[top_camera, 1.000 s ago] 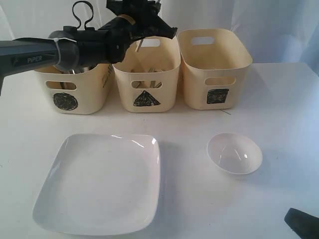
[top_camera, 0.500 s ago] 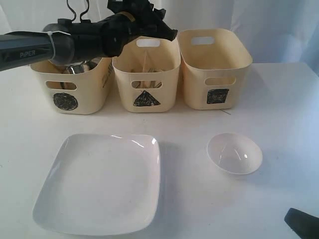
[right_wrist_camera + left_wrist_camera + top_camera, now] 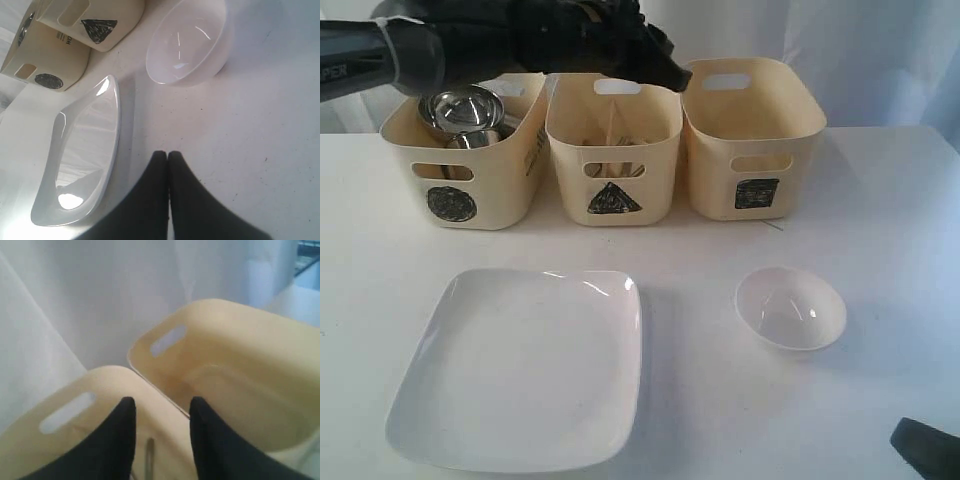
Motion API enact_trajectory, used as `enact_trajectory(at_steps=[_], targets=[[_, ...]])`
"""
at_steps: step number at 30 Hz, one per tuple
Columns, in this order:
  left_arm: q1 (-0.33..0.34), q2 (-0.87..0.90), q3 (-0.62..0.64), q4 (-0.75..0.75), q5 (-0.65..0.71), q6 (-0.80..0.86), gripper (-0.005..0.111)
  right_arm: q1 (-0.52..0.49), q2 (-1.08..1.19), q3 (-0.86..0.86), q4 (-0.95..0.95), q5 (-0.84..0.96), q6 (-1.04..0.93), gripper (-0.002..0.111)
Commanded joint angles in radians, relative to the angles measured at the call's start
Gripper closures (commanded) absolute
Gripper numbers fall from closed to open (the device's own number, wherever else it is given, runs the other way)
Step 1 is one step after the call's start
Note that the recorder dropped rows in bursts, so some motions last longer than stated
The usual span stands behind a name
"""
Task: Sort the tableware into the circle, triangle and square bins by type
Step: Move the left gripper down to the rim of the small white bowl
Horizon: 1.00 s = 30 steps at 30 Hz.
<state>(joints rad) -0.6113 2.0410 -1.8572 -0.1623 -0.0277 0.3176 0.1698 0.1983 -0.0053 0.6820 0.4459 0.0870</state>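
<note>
The left gripper [image 3: 162, 404] is hanging high over the shared edge of the cream plastic triangle bin [image 3: 570, 160] and the matching cream plastic square bin [image 3: 710, 160], its black fingers [image 3: 125, 432] standing apart with nothing between them. Inside the triangle bin thin cutlery handles [image 3: 611, 135] are leaning upright, too indistinct to tell one piece from another. The square bin is showing only its bare inner walls in the left wrist view.

The third cream plastic circle bin [image 3: 510, 170] is standing at the left end of the row, touching the triangle bin. It is holding a shiny round steel bowl [image 3: 460, 105], which is lying tilted on top, and a small steel cup [image 3: 472, 140] just below it.

On the white table [image 3: 880, 220] in front of the bins, the large white square plate [image 3: 520, 370] is lying flat on the left. The white round dish [image 3: 790, 308] is sitting upright to its right, well apart from it. Neither one is being touched.

The right gripper [image 3: 167, 155] is hovering low over bare table near the plate and the dish, its two black fingers pressing together and gripping nothing
</note>
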Motion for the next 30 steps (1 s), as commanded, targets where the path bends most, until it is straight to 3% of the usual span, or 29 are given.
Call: enact_trajectory(at_steps=[1,6,15,24,30], targets=[[-0.045,-0.063,-0.005,0.001,0.238,-0.008,0.065,0.004,-0.007,0.005,-0.003,-0.005,0.001,0.108],[-0.08,-0.099,-0.005,-0.04,0.462,-0.01,0.065,0.004,-0.007,0.005,-0.003,-0.005,0.001,0.108],[-0.091,-0.097,-0.005,-0.207,0.72,-0.012,0.065,0.004,-0.007,0.005,-0.003,-0.005,0.001,0.108],[-0.091,-0.097,-0.005,-0.344,0.796,-0.024,0.044,0.004,-0.007,0.005,-0.003,-0.005,0.001,0.108],[-0.091,-0.092,-0.005,-0.377,0.83,-0.079,0.044,0.004,-0.007,0.005,-0.003,-0.005,0.001,0.108]])
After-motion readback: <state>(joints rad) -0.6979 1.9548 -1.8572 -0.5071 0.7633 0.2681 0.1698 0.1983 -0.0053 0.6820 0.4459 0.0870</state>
